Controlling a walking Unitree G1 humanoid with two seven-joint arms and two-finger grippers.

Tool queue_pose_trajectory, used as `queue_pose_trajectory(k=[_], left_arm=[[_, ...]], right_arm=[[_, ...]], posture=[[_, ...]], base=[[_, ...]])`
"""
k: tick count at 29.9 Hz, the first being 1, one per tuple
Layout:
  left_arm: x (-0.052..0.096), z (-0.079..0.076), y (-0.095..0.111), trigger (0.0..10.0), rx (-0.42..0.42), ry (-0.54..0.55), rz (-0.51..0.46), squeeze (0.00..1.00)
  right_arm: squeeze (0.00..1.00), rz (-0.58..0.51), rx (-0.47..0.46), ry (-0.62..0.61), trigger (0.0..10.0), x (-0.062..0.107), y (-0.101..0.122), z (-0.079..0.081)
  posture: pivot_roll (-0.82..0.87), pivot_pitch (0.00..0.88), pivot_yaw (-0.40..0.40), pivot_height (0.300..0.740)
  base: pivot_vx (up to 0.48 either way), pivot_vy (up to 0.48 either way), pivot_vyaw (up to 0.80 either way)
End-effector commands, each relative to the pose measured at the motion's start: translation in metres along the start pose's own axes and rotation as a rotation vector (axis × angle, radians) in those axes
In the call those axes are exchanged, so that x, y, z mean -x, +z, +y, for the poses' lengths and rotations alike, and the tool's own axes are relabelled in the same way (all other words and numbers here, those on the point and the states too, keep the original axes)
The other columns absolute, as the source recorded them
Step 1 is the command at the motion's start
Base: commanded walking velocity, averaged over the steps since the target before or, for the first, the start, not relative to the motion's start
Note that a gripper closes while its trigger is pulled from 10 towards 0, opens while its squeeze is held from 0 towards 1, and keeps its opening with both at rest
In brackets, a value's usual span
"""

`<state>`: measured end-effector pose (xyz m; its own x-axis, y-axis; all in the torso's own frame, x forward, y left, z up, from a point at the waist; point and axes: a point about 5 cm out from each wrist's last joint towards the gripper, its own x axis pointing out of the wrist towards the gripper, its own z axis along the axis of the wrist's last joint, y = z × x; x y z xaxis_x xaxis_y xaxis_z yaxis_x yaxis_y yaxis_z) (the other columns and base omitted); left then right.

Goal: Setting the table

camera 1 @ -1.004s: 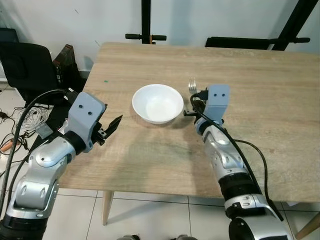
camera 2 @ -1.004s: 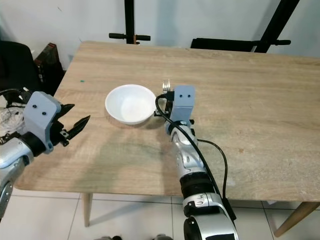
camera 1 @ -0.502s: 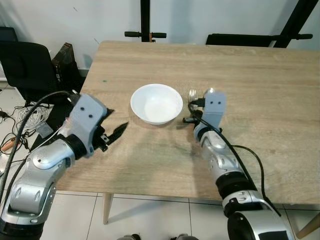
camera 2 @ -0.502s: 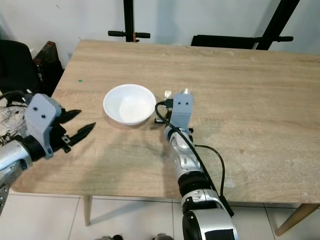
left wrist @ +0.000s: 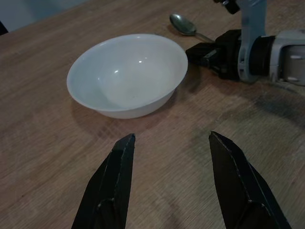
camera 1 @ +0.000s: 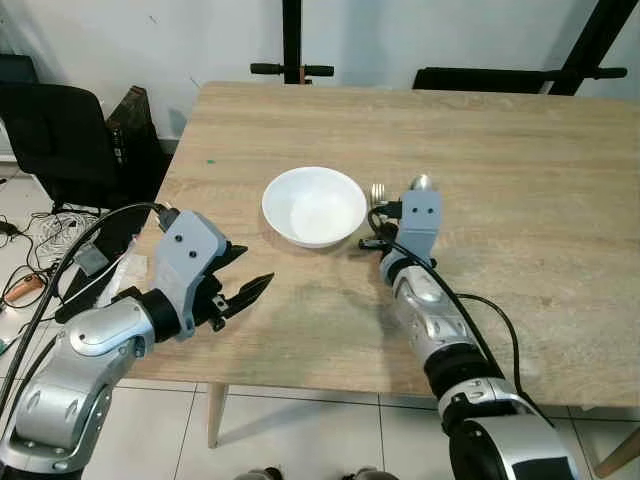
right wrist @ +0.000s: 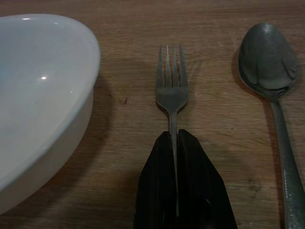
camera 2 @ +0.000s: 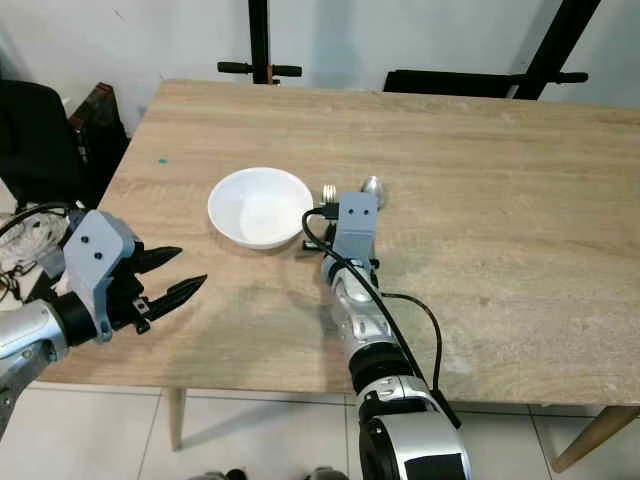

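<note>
- Near the middle of the head views, a white bowl [camera 1: 314,205] sits on the wooden desk [camera 1: 520,150].
- Just right of the bowl, the right pincer [right wrist: 177,143] is down at the desk, its 2 black fingers closed on the handle of a fork [right wrist: 171,90]; the tines point toward the upper edge of the frame.
- The fork lies between the bowl and a spoon [right wrist: 269,67], apart from both; the spoon rests flat on the desk.
- At the lower left of the head views, the left pincer [camera 1: 240,288] hovers over the desk's near edge, well apart from the bowl, its 2 fingers spread wide and holding nothing.
- In the left wrist view both spread fingers [left wrist: 119,176] point toward the bowl.
- A black chair [camera 1: 55,135] stands at the upper left beside the desk.
</note>
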<state>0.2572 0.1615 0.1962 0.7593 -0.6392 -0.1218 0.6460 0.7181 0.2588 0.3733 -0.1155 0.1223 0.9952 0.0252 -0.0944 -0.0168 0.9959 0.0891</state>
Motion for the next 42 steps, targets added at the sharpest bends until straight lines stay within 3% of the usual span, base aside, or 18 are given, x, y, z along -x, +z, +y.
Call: queue_pose_trajectory(k=[1,16,17,19,20,25,26,27,33,34,36,38,42], left_arm=[[0.0,-0.004,-0.003,10.0,0.011,-0.011,0.015,0.0],[-0.003,-0.004,-0.003,10.0,0.013,0.007,0.019,0.0],[-0.003,-0.004,-0.003,10.0,0.012,0.011,0.018,0.0],[-0.003,-0.004,-0.003,10.0,0.011,0.013,0.017,0.0],[-0.003,-0.004,-0.003,10.0,0.011,0.014,0.017,0.0],[-0.004,-0.004,-0.003,10.0,0.014,0.018,0.017,0.0],[-0.004,-0.004,-0.003,10.0,0.014,0.017,0.018,0.0],[-0.004,-0.004,-0.004,10.0,0.015,0.017,0.018,0.0],[-0.005,-0.006,-0.004,10.0,0.018,0.014,0.017,0.0],[-0.006,-0.006,-0.005,10.0,0.021,0.019,0.018,0.0],[-0.006,-0.006,-0.007,10.0,0.027,0.02,0.021,0.0],[-0.005,-0.012,-0.012,10.0,0.051,-0.001,0.035,0.0],[-0.003,-0.02,-0.017,10.0,0.077,-0.05,0.048,0.0]], right_arm=[[0.1,0.022,0.006,-0.023,10.0,0.001,-0.005,-0.004],[0.11,0.007,0.015,-0.068,10.0,-0.001,-0.003,-0.01],[0.8,0.005,0.01,-0.063,10.0,-0.002,-0.002,-0.009],[0.8,0.004,0.008,-0.062,10.0,-0.002,-0.002,-0.009],[1.0,0.001,0.002,-0.06,10.0,-0.002,-0.001,-0.009],[1.0,-0.031,-0.001,-0.066,10.0,-0.003,0.006,-0.009],[0.13,-0.039,-0.002,-0.071,10.0,-0.003,0.008,-0.01],[0.0,-0.052,0.003,-0.077,10.0,-0.003,0.01,-0.011],[0.0,-0.157,0.008,-0.099,10.0,0.001,0.031,-0.016],[0.0,-0.224,0.021,-0.097,10.0,0.008,0.044,-0.018],[0.0,-0.255,0.022,-0.085,10.0,0.013,0.05,-0.018],[0.0,-0.297,0.072,-0.002,10.0,0.031,0.057,-0.014],[0.0,-0.304,0.117,0.036,10.0,0.059,0.046,-0.014]], posture=[[0.02,0.077,0.052,0.74],[0.02,0.074,0.049,0.74],[0.02,0.072,0.047,0.74],[0.02,0.072,0.047,0.74],[0.02,0.072,0.047,0.74],[0.01,0.073,0.047,0.74],[0.01,0.073,0.047,0.74],[0.01,0.073,0.048,0.74],[0.01,0.073,0.047,0.74],[0.0,0.069,0.046,0.74],[0.0,0.068,0.045,0.74],[-0.01,0.066,0.047,0.74],[-0.02,0.063,0.047,0.74]], base=[[0.0,0.0,0.0],[0.0,0.0,0.0],[0.0,0.0,0.0],[0.0,0.0,0.0],[0.0,0.0,0.0],[0.0,0.0,0.0],[0.0,0.0,0.0],[0.0,0.0,0.0],[0.0,0.0,0.0],[0.0,0.0,0.0],[0.0,0.0,0.0],[0.0,0.0,0.0],[0.0,0.0,0.0]])
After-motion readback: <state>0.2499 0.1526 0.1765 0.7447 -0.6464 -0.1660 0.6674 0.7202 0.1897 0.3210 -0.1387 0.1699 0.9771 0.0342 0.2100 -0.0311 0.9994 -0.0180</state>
